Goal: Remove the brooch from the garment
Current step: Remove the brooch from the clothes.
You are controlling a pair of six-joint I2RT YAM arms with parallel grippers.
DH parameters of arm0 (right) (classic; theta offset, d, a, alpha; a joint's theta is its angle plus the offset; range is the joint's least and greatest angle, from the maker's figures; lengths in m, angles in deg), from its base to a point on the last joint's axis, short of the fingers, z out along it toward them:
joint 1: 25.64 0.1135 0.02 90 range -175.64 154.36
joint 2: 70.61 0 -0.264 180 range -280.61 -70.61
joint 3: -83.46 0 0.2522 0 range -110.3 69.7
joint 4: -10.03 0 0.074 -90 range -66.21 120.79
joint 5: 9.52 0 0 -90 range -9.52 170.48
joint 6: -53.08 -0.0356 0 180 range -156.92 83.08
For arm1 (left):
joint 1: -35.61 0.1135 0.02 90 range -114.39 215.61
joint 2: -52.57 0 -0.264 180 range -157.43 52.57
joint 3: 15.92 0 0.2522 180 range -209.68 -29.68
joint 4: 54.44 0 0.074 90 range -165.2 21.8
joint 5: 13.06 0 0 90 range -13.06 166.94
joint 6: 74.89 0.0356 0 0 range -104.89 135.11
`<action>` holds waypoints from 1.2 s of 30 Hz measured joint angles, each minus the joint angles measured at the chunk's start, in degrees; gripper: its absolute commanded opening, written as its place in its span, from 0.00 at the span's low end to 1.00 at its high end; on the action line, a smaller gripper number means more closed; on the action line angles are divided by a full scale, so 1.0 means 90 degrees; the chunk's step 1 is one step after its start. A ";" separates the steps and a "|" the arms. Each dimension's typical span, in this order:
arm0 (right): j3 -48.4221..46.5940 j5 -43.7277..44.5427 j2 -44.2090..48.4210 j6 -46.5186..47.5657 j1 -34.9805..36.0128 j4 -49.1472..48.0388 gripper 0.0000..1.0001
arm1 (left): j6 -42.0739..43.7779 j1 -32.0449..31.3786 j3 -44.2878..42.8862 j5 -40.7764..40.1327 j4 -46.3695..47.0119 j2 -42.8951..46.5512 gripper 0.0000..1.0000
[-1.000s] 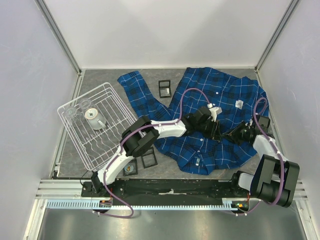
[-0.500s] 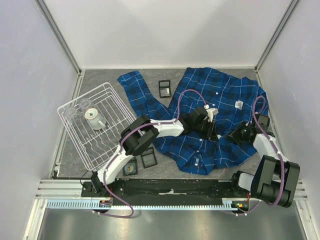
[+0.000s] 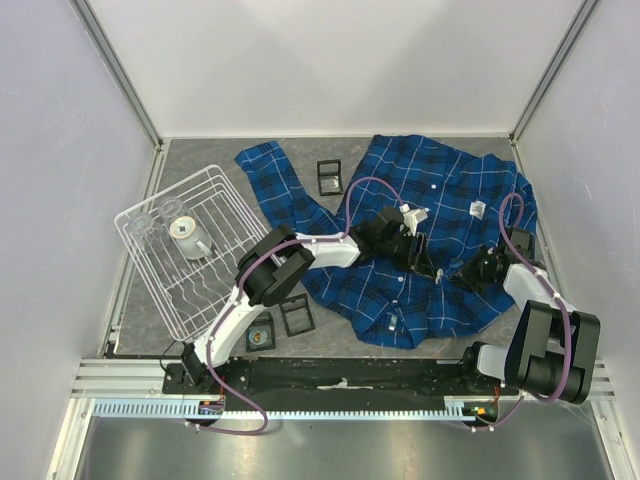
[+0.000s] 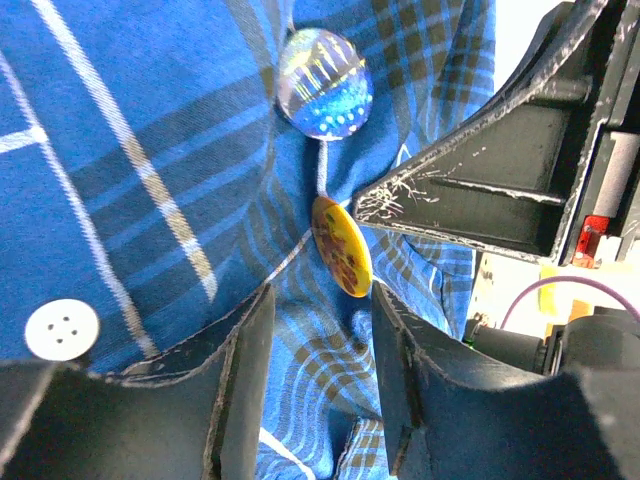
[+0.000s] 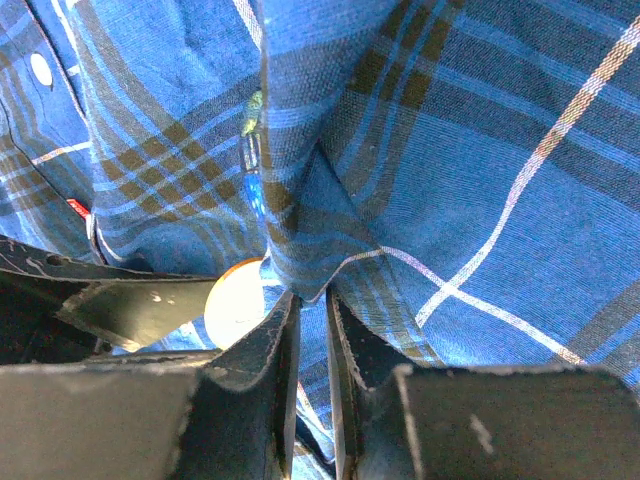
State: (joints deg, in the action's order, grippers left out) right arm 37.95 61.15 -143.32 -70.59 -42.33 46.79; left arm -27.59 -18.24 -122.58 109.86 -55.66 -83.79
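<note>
One fixed camera looks down from above and behind my bases over the whole table [image 3: 190, 155], while a camera on each wrist stares past my left gripper [image 4: 318, 345] and right gripper [image 5: 310, 340] at close range, both sharing one fold of the garment [image 3: 450, 190].

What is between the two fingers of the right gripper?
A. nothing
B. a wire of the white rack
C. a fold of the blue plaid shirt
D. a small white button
C: the right gripper is shut on a raised fold of the blue plaid shirt.
</note>
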 measured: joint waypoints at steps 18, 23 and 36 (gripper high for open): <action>0.0000 0.0015 0.0000 -0.0019 0.0083 0.0000 0.23 | -0.0316 0.0066 0.0000 0.0243 0.0107 0.0000 0.55; 0.0000 0.0010 0.0002 -0.0019 0.0104 0.0000 0.23 | -0.0316 0.0007 -0.0163 0.0243 0.0015 -0.0073 0.46; -0.0012 -0.0095 0.0182 0.0097 0.0131 0.0019 0.37 | -0.0148 -0.0029 -0.0447 0.0083 -0.0389 -0.0291 0.49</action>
State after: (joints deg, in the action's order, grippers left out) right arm 37.84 60.29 -141.68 -69.72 -41.15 46.97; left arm -28.92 -18.50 -126.60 110.61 -59.16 -86.41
